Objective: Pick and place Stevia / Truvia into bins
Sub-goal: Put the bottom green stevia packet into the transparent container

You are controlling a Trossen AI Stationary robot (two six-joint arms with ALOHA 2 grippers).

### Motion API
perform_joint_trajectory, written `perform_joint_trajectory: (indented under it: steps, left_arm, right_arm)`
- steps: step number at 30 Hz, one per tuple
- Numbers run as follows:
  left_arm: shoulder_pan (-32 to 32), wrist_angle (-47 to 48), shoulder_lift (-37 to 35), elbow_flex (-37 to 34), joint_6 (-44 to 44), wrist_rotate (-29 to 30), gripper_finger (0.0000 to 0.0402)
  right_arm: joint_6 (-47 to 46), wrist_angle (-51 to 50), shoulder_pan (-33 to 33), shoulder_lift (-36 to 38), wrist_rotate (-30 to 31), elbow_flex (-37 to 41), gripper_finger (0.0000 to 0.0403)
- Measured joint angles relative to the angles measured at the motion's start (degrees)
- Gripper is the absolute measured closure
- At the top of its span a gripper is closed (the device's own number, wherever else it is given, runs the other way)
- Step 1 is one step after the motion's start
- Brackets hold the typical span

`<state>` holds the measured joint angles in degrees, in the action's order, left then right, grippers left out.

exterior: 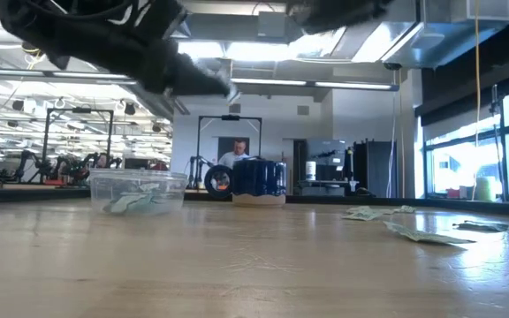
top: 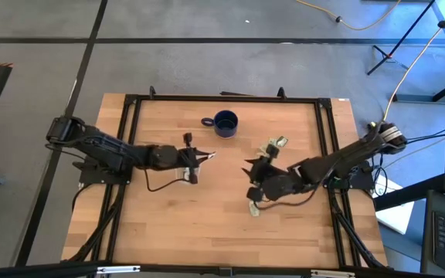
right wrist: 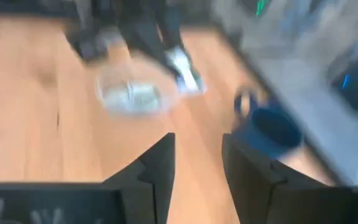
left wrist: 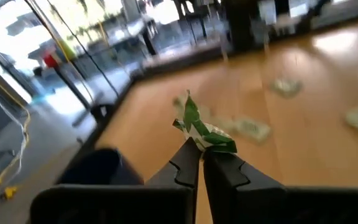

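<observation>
My left gripper [top: 205, 157] [left wrist: 201, 149] hangs above the table's middle, shut on one pale green and white Stevia sachet [left wrist: 202, 132]. The clear plastic tub [exterior: 135, 190] [right wrist: 134, 94] stands just below and beside it, partly hidden by the arm in the high view, with a few sachets [exterior: 131, 203] lying flat inside. My right gripper [top: 252, 171] [right wrist: 197, 155] is open above the table right of centre, touching nothing. Loose sachets lie flat near it [top: 275, 144] [top: 253, 208] [exterior: 427, 236]. My left gripper pinches the sachet between its two fingertips [left wrist: 190, 152] by one end [left wrist: 204, 144]. The rest of the sachet sticks out past the fingertips, crumpled, lifted clear of the table.
A dark blue mug [top: 225, 123] [exterior: 257, 177] [right wrist: 271, 129] stands near the table's far edge. More sachets lie on the wood toward the right side [left wrist: 247, 127] [left wrist: 286, 86] [exterior: 365, 212]. A black rail frames the table [top: 222, 98]. A person shows far behind the table [exterior: 237, 152].
</observation>
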<state>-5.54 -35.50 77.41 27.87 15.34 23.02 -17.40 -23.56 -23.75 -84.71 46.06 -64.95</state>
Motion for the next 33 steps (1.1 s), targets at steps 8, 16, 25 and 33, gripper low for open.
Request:
perform_joint_trajectory:
  steps: [8, 16, 25, 33]
  left_arm:
    - [-0.05, 47.54, -7.53, 9.10, -10.87, -0.70, 0.0390]
    - [-0.22, 66.12, -5.76, 13.67, -11.83, -2.16, 0.0390]
    - [-2.43, 66.63, -0.16, 13.67, -0.51, -0.32, 0.0389]
    - [-3.44, 66.09, 2.46, 13.67, 3.84, 4.18, 0.0351]
  right_arm:
    - [-23.42, -23.00, -0.48, 0.48, -6.43, 0.02, 0.0267]
    - [-26.04, -25.56, -0.48, 0.07, -7.03, 0.04, 0.0267]
    - [-26.04, -25.55, -0.48, 0.07, -7.26, 0.04, 0.0267]
    - [-26.06, -25.56, -0.48, 0.07, -11.83, 0.04, 0.0267]
